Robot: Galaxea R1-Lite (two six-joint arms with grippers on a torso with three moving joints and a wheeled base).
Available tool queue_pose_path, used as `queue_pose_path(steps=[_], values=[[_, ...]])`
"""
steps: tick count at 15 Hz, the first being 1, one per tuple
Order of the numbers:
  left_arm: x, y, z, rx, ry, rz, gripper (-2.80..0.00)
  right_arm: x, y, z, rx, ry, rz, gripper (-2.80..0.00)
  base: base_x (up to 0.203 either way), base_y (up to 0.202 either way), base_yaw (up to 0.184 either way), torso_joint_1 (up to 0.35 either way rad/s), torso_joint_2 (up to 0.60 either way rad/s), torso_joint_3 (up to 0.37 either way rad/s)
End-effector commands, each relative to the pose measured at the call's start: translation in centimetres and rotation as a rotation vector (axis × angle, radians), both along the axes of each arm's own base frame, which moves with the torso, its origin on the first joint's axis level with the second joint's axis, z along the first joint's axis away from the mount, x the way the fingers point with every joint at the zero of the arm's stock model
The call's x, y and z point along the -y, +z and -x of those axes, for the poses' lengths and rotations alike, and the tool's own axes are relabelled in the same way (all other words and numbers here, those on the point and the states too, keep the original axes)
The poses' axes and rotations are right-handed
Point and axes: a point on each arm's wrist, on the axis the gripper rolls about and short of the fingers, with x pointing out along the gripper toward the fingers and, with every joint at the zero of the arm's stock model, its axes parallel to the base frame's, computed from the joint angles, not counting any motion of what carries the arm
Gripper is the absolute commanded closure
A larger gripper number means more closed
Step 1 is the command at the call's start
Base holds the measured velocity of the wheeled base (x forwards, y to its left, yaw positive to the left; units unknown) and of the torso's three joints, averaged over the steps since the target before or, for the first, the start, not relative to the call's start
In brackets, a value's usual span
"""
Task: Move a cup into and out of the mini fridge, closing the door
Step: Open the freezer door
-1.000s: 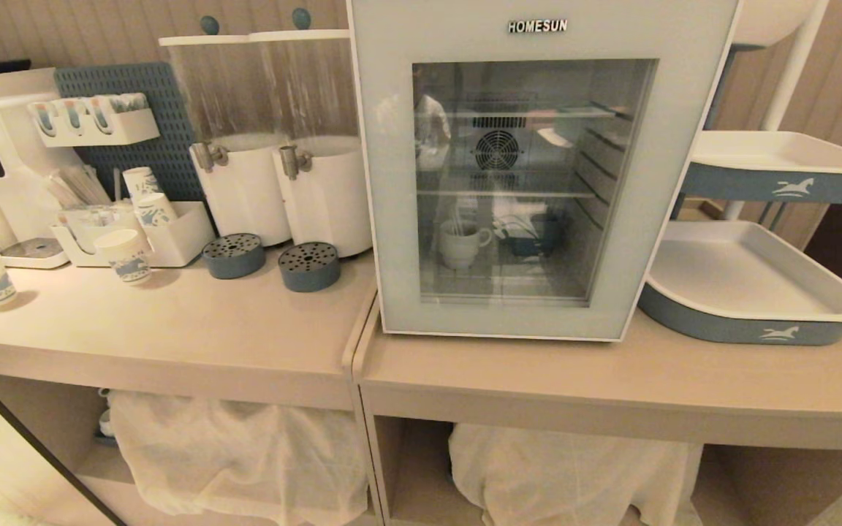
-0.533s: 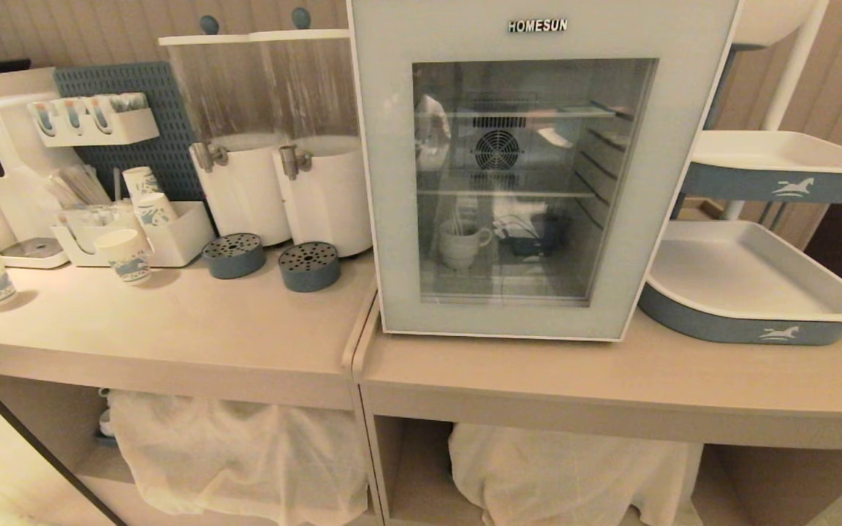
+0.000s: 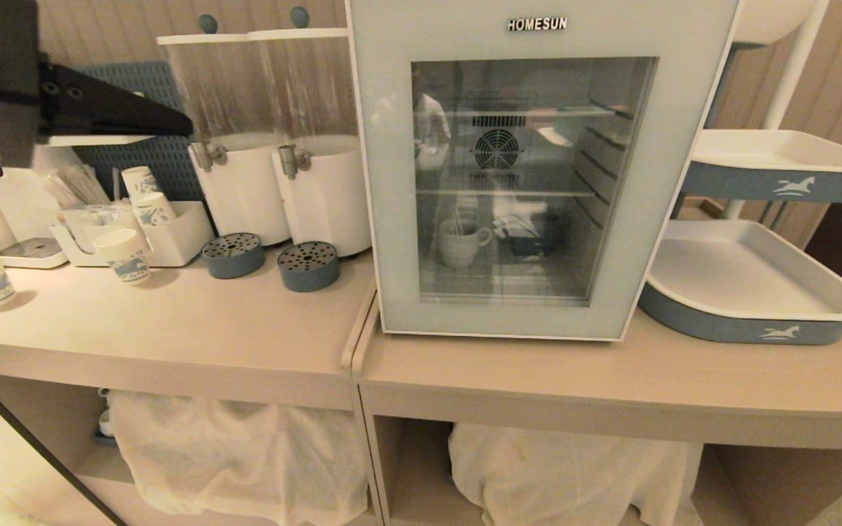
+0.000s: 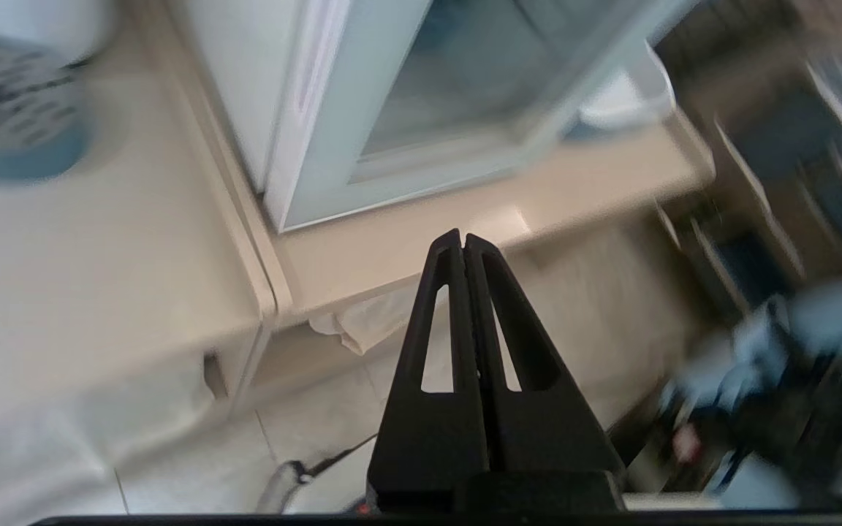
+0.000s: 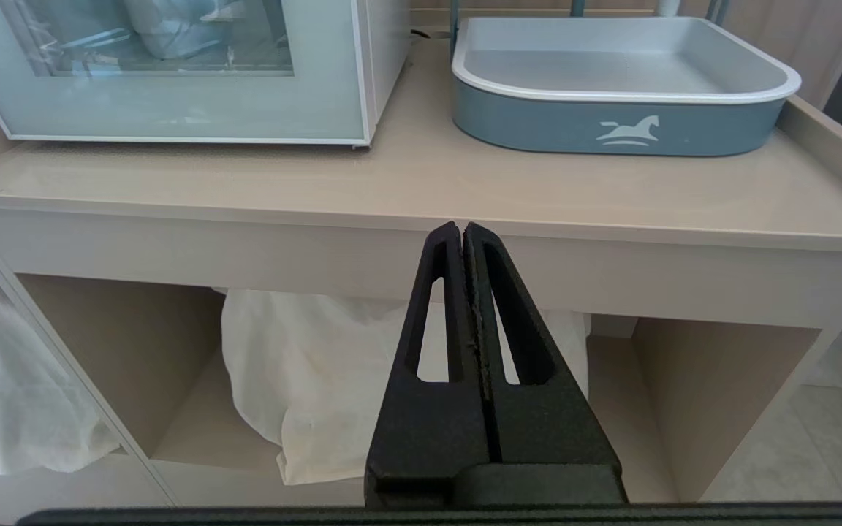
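The white mini fridge [image 3: 381, 219] stands on the counter with its glass door [image 3: 531, 175] shut. Behind the glass, the white cup [image 3: 461, 242] sits on the bottom shelf with its handle to the right. My left gripper [image 3: 188, 131] is raised at the upper left, well left of the fridge, pointing toward it with its fingers shut and empty. In the left wrist view that gripper [image 4: 463, 237] hangs over the counter's front edge, below the fridge's near corner [image 4: 282, 146]. My right gripper [image 5: 461, 228] is shut and empty, low before the counter's front edge.
Two drink dispensers [image 3: 282, 197] and two blue drip trays [image 3: 309, 267] stand left of the fridge. Printed paper cups [image 3: 125, 256] sit further left. Blue and white trays [image 3: 742, 292] fill the right side. White cloth [image 3: 245, 453] hangs under the counter.
My left arm has moved into the head view at the upper left, gripper still shut. The fridge, the cup and the right arm have not moved.
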Motion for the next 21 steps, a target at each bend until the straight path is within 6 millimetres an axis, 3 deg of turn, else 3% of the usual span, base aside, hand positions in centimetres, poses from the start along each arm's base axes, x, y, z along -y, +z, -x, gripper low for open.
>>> queue_pose_path(steps=[1,4,9,10,15,21], values=[[-1.4,-3.0,-4.0,-0.011,-0.114,0.007,0.0,0.0,-0.4,-0.1,-0.014,0.002,0.0,0.0,0.0,0.0,0.0,0.0,0.0,0.0],[-3.3,-6.3,-8.3,0.158,-0.292,-0.015,0.0,0.0,-0.4,-0.1,-0.014,-0.001,-0.001,0.0,0.0,0.0,0.0,0.0,0.0,0.0],[-4.1,-11.3,-13.4,0.303,-0.405,-0.089,0.0,0.0,-0.4,-0.1,-0.014,0.001,-0.001,0.0,0.0,0.0,0.0,0.0,0.0,0.0],[-4.0,-11.8,-14.3,0.312,-0.419,-0.083,-2.8,0.0,-0.4,-0.1,-0.014,-0.001,-0.003,0.0,0.0,0.0,0.0,0.0,0.0,0.0],[-3.6,-12.9,-17.1,0.348,-0.594,0.035,-2.8,0.0,-0.4,-0.1,-0.018,0.001,-0.003,0.0,0.0,0.0,0.0,0.0,0.0,0.0],[0.2,-15.6,-20.3,0.467,-0.751,0.049,-2.8,0.0,-0.4,-0.1,-0.014,-0.001,-0.004,0.0,0.0,0.0,0.0,0.0,0.0,0.0]])
